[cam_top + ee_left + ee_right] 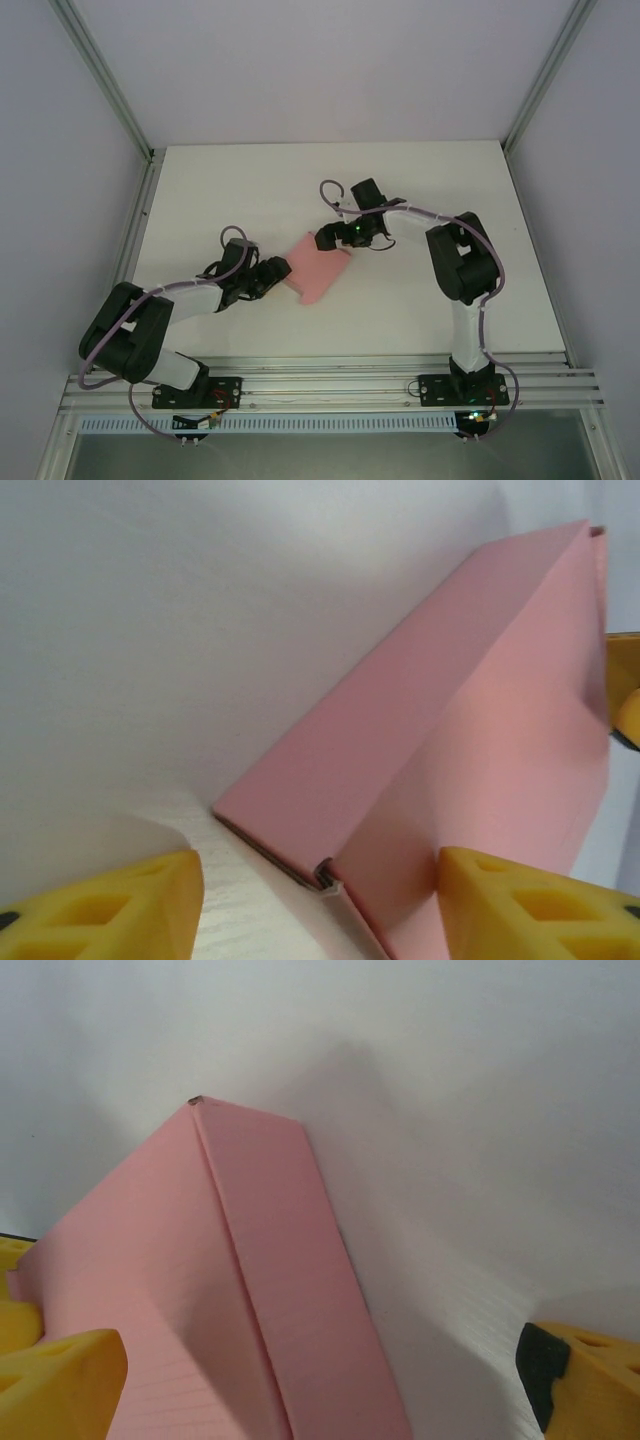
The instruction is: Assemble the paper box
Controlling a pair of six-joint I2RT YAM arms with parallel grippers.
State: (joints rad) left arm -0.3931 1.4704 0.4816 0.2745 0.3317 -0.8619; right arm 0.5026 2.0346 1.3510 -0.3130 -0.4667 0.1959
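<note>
Top external: paper box (pixel 318 268) flat on the table (pixel 250 190), between left claw (pixel 278 279), partly spread astride one corner, and right claw (pixel 328 240), gaping wide at the opposite edge. Light, thin, crease-prone, probably; best pinched gently along a fold.

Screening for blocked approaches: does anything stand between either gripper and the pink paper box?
Nothing visible does. The paper box lies on the white table, with the left gripper at its near-left end and the right gripper at its far end, both right beside it.
</note>
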